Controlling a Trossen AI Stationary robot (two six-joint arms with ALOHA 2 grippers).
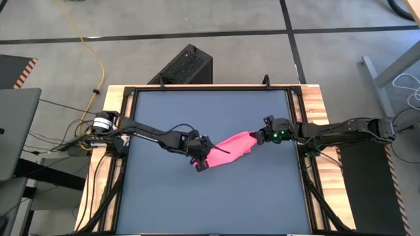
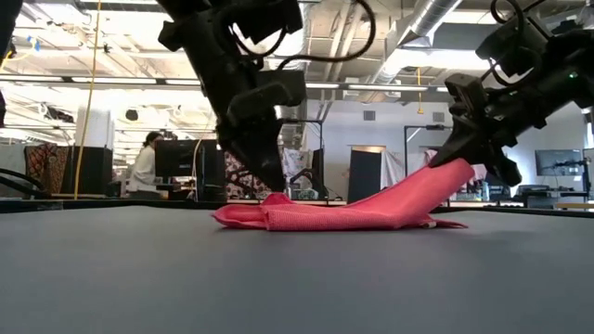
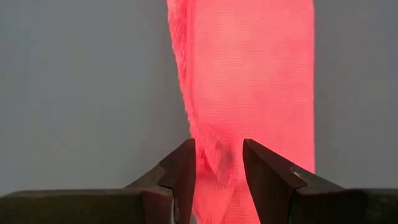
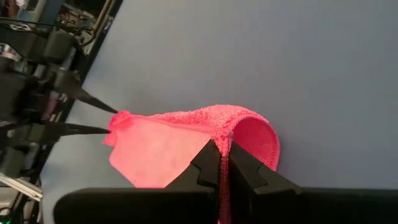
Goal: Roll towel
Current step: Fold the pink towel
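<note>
High view shows the towel [image 1: 231,148], a bright pink cloth folded into a long narrow band, lying across the middle of the dark grey table [image 1: 210,111], running from the left arm's tip toward the right arm's tip. In the low view the towel [image 2: 343,211] rests mostly flat on the table, while its end on the right arm's side rises off the surface in a slope.

That raised end is pinched in the right gripper [image 4: 220,163]; its jaws are nearly closed, with a fold of pink cloth clamped between them, and the cloth curls over in a loop just beside the fingertips.

At the other end, the left gripper [image 3: 219,163] sits low over the table with its jaws partly open, one finger on each side of the towel's [image 3: 249,81] end. Pink cloth fills the gap between them, but whether the fingers press it I cannot tell. In the right wrist view the left gripper's two thin fingertips [image 4: 93,101] reach the far, bunched corner of the towel [image 4: 186,140].
</note>
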